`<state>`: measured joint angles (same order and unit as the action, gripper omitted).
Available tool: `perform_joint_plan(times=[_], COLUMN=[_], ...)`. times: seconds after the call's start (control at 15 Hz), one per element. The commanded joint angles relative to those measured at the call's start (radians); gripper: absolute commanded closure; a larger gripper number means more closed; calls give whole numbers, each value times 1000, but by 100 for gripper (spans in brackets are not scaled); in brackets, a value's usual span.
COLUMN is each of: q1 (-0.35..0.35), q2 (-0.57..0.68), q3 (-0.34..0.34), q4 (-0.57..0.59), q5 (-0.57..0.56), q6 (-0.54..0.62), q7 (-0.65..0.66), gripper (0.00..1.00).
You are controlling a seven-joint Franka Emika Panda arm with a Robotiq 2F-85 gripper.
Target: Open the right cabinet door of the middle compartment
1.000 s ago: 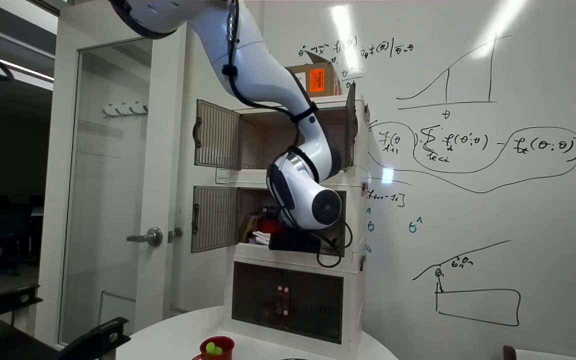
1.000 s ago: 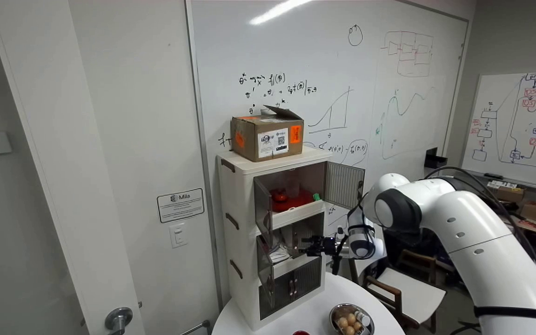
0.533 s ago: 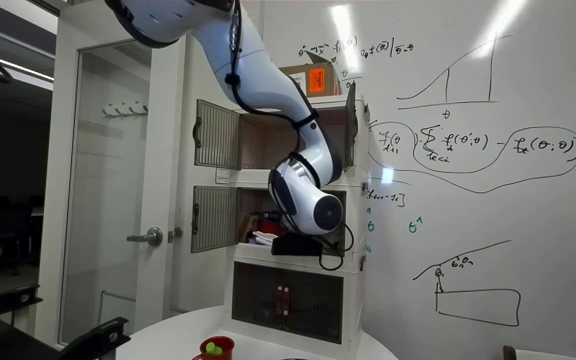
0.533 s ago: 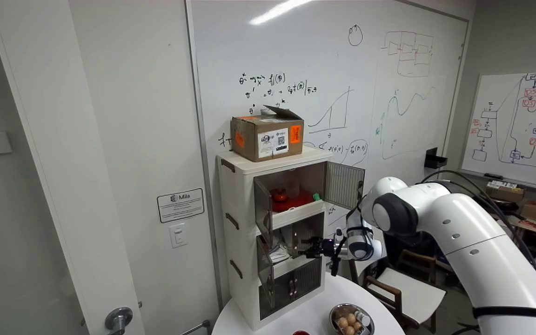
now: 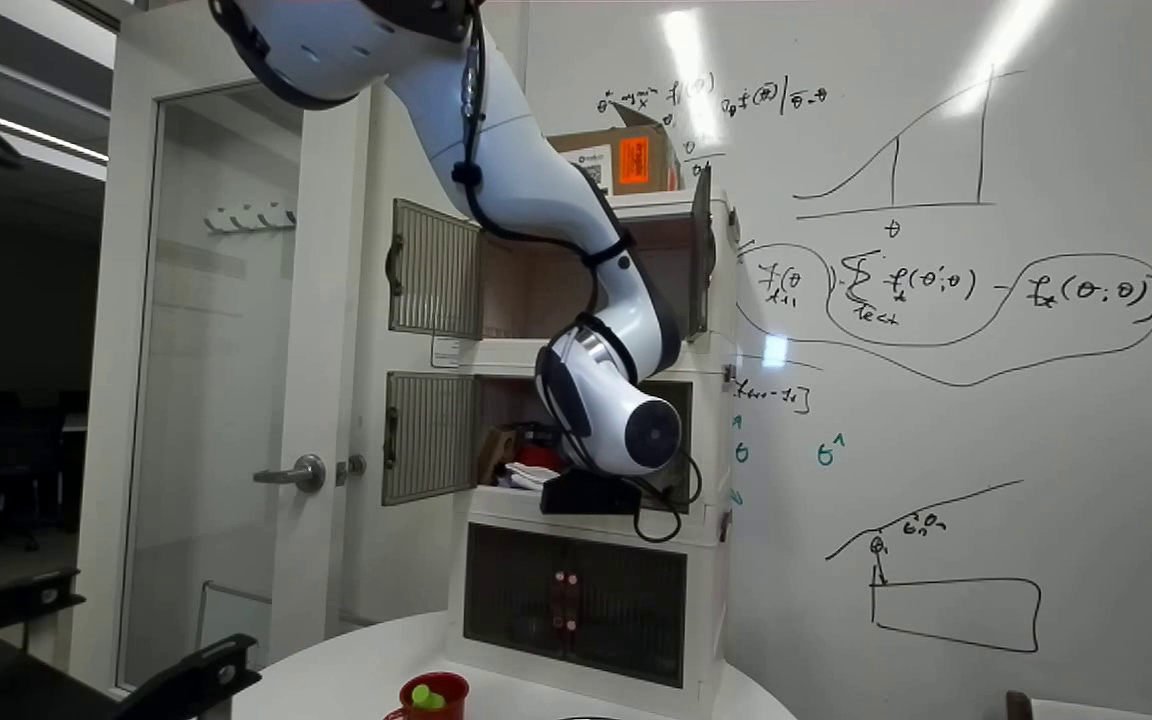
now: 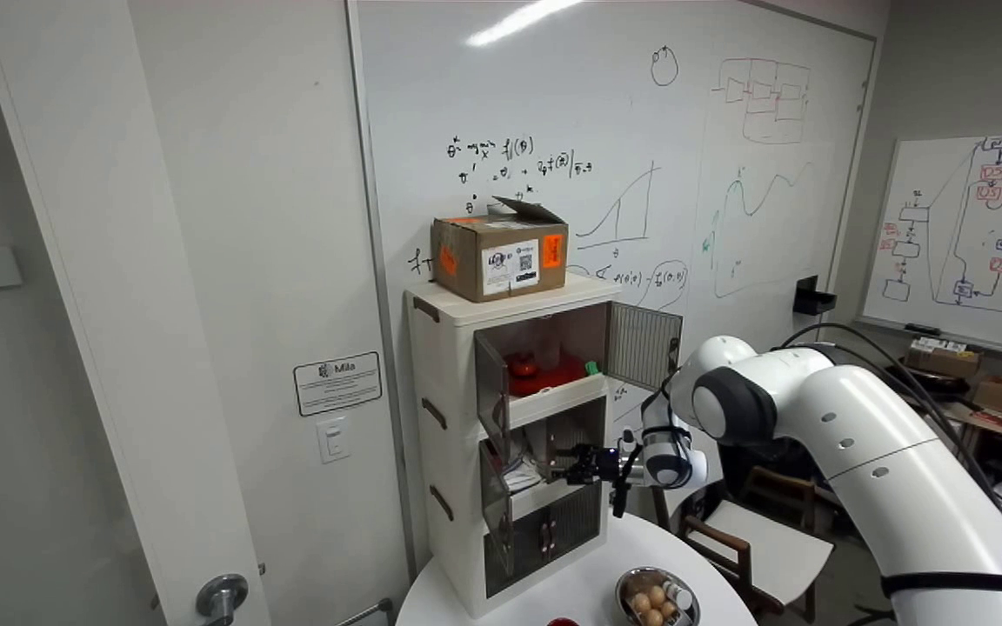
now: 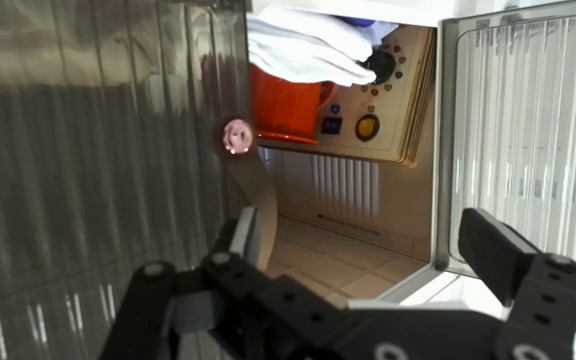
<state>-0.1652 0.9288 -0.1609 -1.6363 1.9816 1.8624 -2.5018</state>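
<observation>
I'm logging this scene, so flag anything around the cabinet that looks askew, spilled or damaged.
One flap of the cardboard box on top of the white cabinet sticks up in both exterior views; on a closed box it would lie flat. I see nothing spilled or damaged.

Middle compartment (image 5: 511,400), pale inside, ribbed grey right door (image 7: 93,175), closed
</observation>
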Motion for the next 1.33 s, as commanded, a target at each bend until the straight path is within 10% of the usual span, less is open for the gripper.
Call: perform_joint_plan(times=[0.0,1.27], q1=[5,-24], q2=[18,35], q3=[15,18], q4=[37,67], q5=[16,54], q6=[2,13], q7=[-48,-69], gripper=[0,0])
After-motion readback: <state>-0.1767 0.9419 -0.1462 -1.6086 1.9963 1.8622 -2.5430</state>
